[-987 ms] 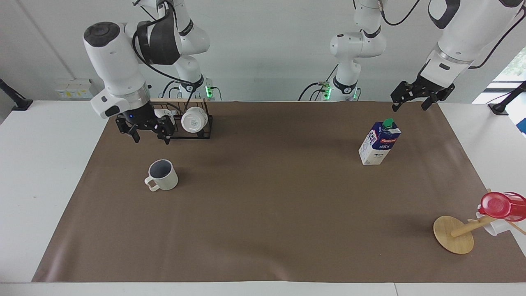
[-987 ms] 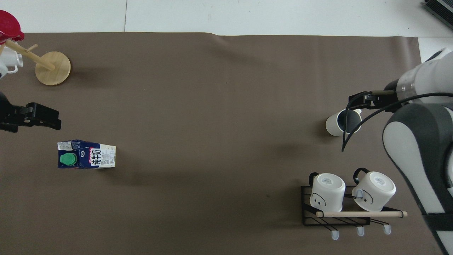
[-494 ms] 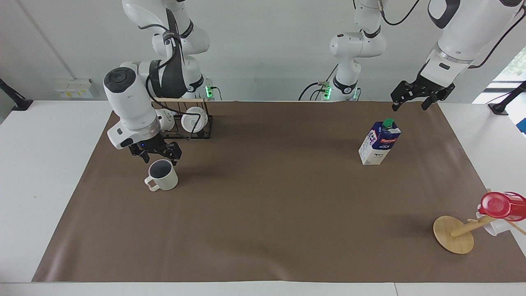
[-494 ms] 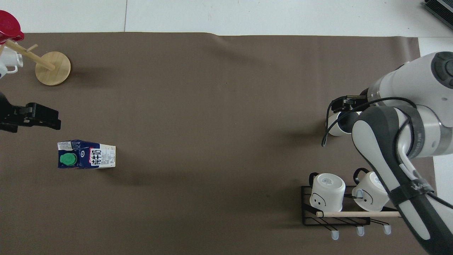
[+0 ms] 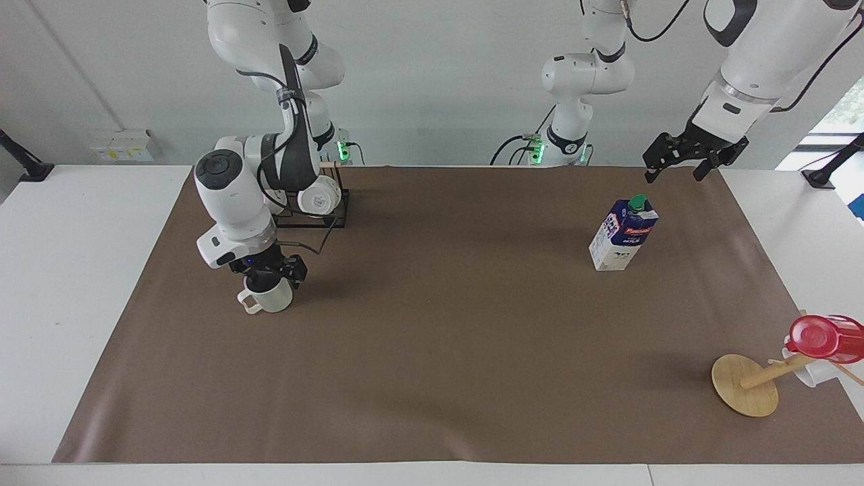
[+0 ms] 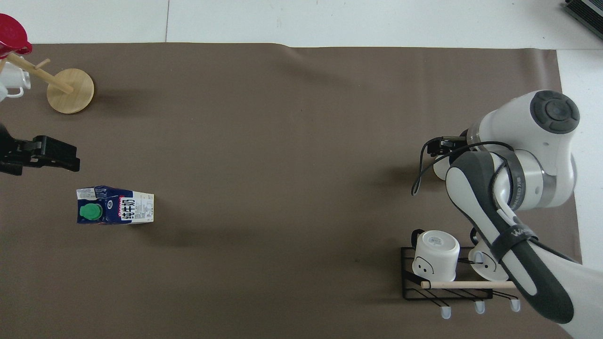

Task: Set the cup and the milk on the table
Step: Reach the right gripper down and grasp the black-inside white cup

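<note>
The cup (image 5: 268,297) stands upright on the brown sheet of the table (image 5: 439,351), toward the right arm's end, its handle pointing toward that end. My right gripper (image 5: 270,273) is down at the cup's rim and hides its opening. In the overhead view the gripper (image 6: 443,149) and arm cover most of the cup (image 6: 440,170). The milk (image 5: 622,233) stands upright on the sheet toward the left arm's end, and shows in the overhead view (image 6: 115,211). My left gripper (image 5: 677,169) is open and empty in the air, over the sheet beside the milk (image 6: 52,156).
A black wire rack (image 5: 334,214) with two white mugs (image 6: 435,256) stands near the right arm's base. A wooden mug stand (image 5: 746,385) with a red cup (image 5: 827,337) and a white mug is at the corner farthest from the robots, at the left arm's end.
My right gripper has come down from above the cup to its rim. The left gripper, the cup and the milk have not moved.
</note>
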Robot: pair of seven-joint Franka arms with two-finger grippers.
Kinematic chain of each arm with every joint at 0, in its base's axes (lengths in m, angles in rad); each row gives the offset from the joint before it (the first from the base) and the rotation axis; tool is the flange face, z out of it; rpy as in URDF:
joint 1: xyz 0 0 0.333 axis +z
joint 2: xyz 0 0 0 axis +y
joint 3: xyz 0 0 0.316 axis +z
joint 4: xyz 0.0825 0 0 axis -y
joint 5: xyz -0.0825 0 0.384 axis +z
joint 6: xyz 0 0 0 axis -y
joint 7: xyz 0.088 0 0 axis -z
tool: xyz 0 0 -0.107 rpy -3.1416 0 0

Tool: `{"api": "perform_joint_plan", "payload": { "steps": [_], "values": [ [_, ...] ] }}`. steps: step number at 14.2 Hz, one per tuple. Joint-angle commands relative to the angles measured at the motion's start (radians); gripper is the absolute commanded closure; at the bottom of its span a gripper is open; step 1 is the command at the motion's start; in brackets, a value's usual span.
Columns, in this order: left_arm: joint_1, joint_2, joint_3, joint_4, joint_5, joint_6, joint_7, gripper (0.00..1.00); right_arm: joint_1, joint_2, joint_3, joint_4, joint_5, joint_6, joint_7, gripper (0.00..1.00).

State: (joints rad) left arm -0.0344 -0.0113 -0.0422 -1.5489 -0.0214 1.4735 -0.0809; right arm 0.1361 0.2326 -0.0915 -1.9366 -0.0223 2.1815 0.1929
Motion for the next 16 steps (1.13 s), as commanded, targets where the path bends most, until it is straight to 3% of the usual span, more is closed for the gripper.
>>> {"api": "perform_joint_plan", "payload": {
  "steps": [1, 7, 8, 10, 13, 16],
  "values": [
    [-0.004, -0.002, 0.005, 0.012, 0.009, 0.002, -0.002, 0.0, -0.007, 0.005, 0.006, -0.016, 0.004, 0.018, 0.023, 0.0],
    [-0.004, -0.002, 0.005, 0.012, 0.009, 0.001, -0.002, 0.0, -0.007, 0.025, 0.006, -0.048, 0.004, 0.078, 0.046, 0.0],
    [-0.004, -0.002, 0.005, 0.012, 0.009, 0.001, -0.006, 0.0, -0.006, 0.025, 0.007, -0.048, 0.004, 0.077, 0.046, 0.23],
    [-0.004, -0.002, 0.005, 0.012, 0.009, 0.001, -0.005, 0.0, -0.006, 0.024, 0.006, -0.047, 0.004, 0.07, 0.043, 0.49],
    [-0.004, -0.002, 0.005, 0.01, 0.009, 0.001, -0.006, 0.0, -0.004, 0.019, 0.007, -0.044, 0.004, 0.067, 0.048, 1.0],
    [-0.004, -0.015, 0.005, -0.006, 0.009, -0.001, -0.005, 0.0, 0.0, 0.02, 0.007, -0.039, 0.004, 0.067, 0.046, 1.0]
  ]
}}
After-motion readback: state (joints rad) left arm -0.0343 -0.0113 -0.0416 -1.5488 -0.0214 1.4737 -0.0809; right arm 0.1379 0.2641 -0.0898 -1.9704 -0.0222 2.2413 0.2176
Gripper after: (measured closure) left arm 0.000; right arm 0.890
